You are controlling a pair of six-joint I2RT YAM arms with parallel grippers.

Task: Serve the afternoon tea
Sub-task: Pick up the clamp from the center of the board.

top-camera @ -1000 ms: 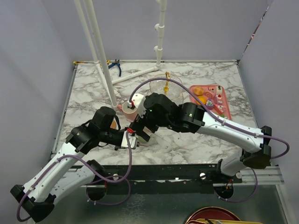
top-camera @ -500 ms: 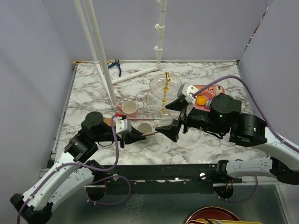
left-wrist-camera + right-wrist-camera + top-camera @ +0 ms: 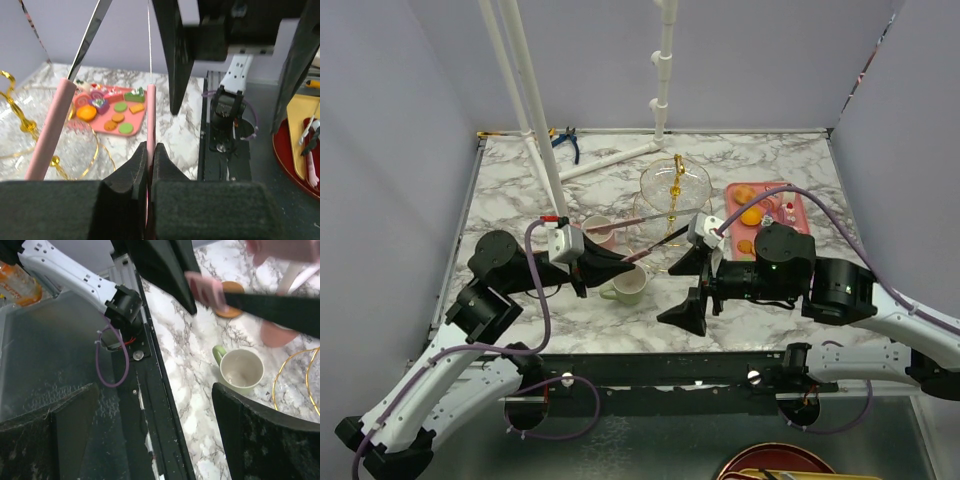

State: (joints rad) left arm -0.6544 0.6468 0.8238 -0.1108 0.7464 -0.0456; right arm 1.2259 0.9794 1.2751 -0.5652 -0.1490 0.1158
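Two white poles [image 3: 535, 110] beside pink mug [image 3: 597, 229]

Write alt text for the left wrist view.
The left gripper is clamped on one leg of pink-handled tongs pointing across the marble table. Beyond lie a pink tray of macarons and cakes, and the glass stand at left.

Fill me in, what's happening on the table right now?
The left gripper has its fingers shut on a pair of pink-handled tongs, held above the table with the joined end toward the glass stand. The right gripper is open and empty, near the table's front edge by the pale-green mug. The treats lie on the pink tray; the stand looks bare.
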